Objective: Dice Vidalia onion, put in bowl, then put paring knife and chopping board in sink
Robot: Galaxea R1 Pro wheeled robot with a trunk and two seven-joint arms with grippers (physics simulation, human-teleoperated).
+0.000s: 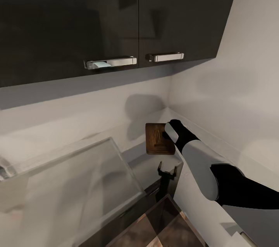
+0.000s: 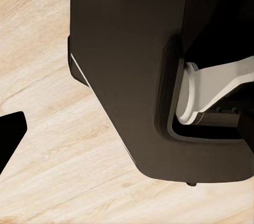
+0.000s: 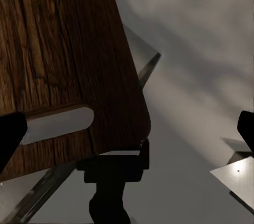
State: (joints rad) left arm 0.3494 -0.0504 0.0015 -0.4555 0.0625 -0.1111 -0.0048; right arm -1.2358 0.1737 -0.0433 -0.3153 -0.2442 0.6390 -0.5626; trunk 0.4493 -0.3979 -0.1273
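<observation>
The dark brown chopping board point(image 1: 157, 139) is near the counter's back corner, just beyond the tap point(image 1: 168, 173). My right arm reaches to its right edge, and the wrist hides the fingers in the head view. In the right wrist view the board point(image 3: 69, 49) looms close, its handle slot point(image 3: 58, 123) beside one fingertip point(image 3: 10, 139). My right gripper point(image 3: 127, 134) is open, its other fingertip point(image 3: 246, 129) far from the board. The steel sink point(image 1: 77, 177) lies just below the tap in the head view. My left gripper point(image 2: 127, 134) hangs open over the wooden floor. Onion, knife and bowl are out of view.
Dark upper cabinets point(image 1: 116, 14) with chrome handles hang close overhead. The pale wall point(image 1: 232, 84) meets the countertop point(image 1: 135, 134) in a corner on the right. Below the counter edge are dark cabinet fronts and wooden floor point(image 1: 162, 227). The robot's dark base point(image 2: 132, 76) is in the left wrist view.
</observation>
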